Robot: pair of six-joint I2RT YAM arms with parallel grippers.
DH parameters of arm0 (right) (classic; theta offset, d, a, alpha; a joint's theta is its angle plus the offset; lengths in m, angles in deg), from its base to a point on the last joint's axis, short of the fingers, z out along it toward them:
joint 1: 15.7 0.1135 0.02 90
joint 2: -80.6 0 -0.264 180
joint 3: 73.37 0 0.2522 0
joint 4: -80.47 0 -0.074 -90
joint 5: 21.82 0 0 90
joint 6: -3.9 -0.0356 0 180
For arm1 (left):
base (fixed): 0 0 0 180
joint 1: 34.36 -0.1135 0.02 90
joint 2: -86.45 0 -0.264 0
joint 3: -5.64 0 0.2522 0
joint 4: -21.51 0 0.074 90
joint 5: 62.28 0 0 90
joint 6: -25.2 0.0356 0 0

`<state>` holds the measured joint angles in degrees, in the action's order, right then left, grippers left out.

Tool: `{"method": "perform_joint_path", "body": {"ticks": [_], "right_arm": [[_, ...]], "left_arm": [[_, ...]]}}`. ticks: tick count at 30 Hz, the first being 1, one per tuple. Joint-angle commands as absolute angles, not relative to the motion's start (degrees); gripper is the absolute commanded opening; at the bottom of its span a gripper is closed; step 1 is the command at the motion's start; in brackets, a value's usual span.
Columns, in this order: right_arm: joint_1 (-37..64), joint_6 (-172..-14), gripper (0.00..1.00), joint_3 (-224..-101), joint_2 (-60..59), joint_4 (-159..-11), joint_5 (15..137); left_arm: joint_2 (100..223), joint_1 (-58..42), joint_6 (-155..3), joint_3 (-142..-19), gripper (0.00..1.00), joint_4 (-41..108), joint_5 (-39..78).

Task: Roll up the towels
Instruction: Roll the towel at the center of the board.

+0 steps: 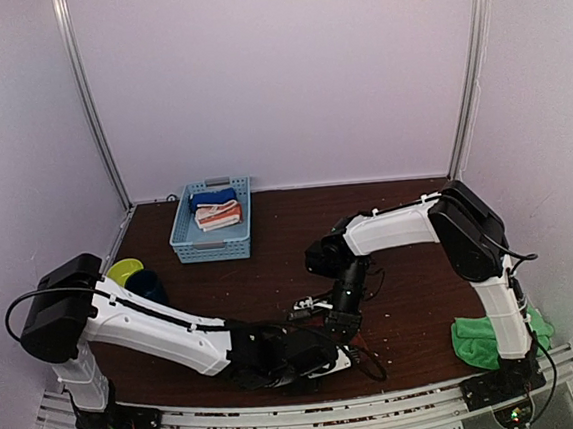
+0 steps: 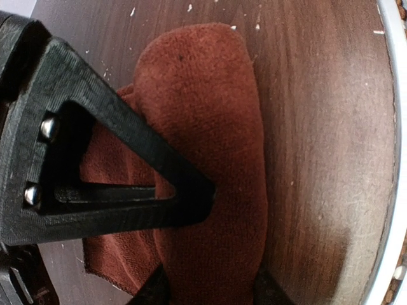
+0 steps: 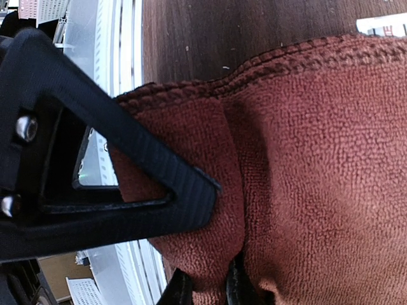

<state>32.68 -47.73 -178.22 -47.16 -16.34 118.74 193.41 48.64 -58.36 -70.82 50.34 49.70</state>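
While clamping rust towel [image 3: 305,159] in right gripper [image 3: 210,241], straddles it with left gripper [image 2: 206,248], hold unclear; green towel [image 1: 469,344] beside right arm [image 1: 500,306].

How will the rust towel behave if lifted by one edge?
Likely floppy: the rust towel lies in soft folds, so it should drape. Its looped pile probably grips well. A push across the table would likely bunch it.

dark wood-grain table [image 1: 282,275] dotted with pale specks [image 2: 133,11], plain lilac-ish walls [image 1: 274,75] seen on three sides, metal posts [image 1: 91,101] set in the back corners, everything lit softly
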Motion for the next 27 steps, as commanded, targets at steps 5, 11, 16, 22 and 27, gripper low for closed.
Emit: {"method": "perform_joint_path", "body": {"ticks": [5, 11, 16, 22, 27], "right_arm": [[32.4, -49.2, 0.17, -176.2, -48.2, -21.2, 111.5], [27.8, -52.8, 0.46, -180.1, -38.4, -21.0, 109.5], [22.5, -53.3, 0.51, -184.3, -27.9, -19.9, 106.5], [16.5, -62.4, 0.50, -181.8, -13.8, -28.1, 97.8], [13.5, -67.2, 0.53, -174.7, 1.1, -39.9, 89.6]], "left_arm": [[195.2, 47.5, -59.8, -74.0, 0.17, 47.2, 43.2], [194.0, 43.9, -63.0, -72.2, 0.11, 46.3, 35.3], [194.5, 40.1, -64.9, -71.6, 0.11, 46.3, 26.0], [197.4, 33.4, -69.2, -72.7, 0.11, 45.8, 11.2], [201.8, 26.9, -71.7, -74.3, 0.13, 45.6, -1.2]]}}
